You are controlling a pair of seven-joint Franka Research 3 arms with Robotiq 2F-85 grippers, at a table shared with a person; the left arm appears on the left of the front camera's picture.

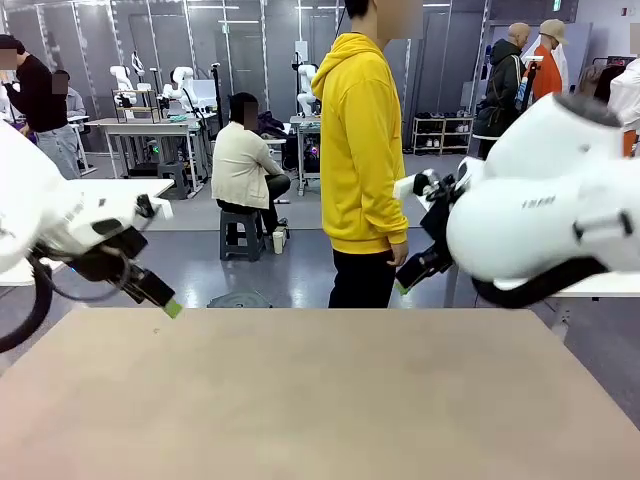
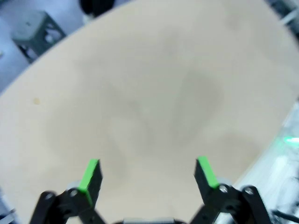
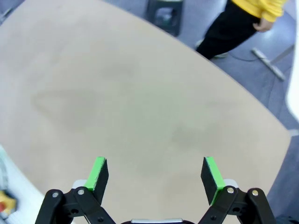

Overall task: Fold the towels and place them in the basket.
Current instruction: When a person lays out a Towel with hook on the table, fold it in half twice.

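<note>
While the left hand point(image 2: 147, 162) and the right hand point(image 3: 154, 161) are hanging wide open over the desk point(image 1: 320, 400), gripping nothing, which way the towels and the basket are lying from either hand cannot be told, nor which arm is nearer.

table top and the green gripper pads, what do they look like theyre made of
Table top: probably beige laminate or coated board with a matte finish. The colour is even, with no wood grain, no glare and only faint dull smudges.
Pads: bright green, likely rubber or soft plastic, matte. The colour is flat with no shine, but they are too blurred to show any texture.
</note>
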